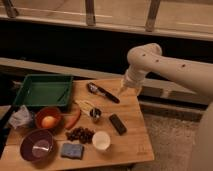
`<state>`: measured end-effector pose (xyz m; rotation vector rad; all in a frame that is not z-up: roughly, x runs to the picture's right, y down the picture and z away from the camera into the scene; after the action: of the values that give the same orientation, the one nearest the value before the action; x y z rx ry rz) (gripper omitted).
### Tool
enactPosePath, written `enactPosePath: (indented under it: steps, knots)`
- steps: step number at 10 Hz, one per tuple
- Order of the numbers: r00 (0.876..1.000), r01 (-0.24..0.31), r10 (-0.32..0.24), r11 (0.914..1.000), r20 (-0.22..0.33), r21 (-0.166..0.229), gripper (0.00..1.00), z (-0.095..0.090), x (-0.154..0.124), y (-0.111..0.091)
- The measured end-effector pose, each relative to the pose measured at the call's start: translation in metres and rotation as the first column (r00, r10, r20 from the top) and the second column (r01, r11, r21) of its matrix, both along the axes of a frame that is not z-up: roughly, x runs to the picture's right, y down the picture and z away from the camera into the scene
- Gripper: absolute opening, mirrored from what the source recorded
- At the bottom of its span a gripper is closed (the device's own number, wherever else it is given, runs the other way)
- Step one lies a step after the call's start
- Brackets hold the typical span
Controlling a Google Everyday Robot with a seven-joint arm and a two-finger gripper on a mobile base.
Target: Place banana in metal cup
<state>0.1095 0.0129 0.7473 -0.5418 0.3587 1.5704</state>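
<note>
Not started: banana (85, 105) lies on worktop (131, 136) just beside metal cup (95, 114). My pincer (123, 90) hangs over worktop's far right edge; it is partly open. Grasp, drop remain.

high view down, gripper (122, 92) above table (134, 141) edge
</note>
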Motion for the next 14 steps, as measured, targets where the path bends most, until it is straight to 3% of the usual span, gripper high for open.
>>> enactPosePath:
  steps: [2,7,9,11,14]
  knots:
    - [0.993,0.08,-0.08,0.9968,0.082,0.011,0.65,0.001,-0.049,-0.004]
    - [0.993,0.085,-0.085,0.9963,0.081,0.012,0.65,0.001,-0.049,-0.003]
    - [0.992,0.083,-0.085,0.9961,0.088,0.029,0.65,0.001,-0.051,-0.004]
    - [0.989,0.093,-0.099,0.9938,0.113,0.062,0.65,0.01,-0.07,-0.01]
    - [0.974,0.115,-0.131,0.9888,0.184,0.095,0.65,0.033,-0.124,-0.021]
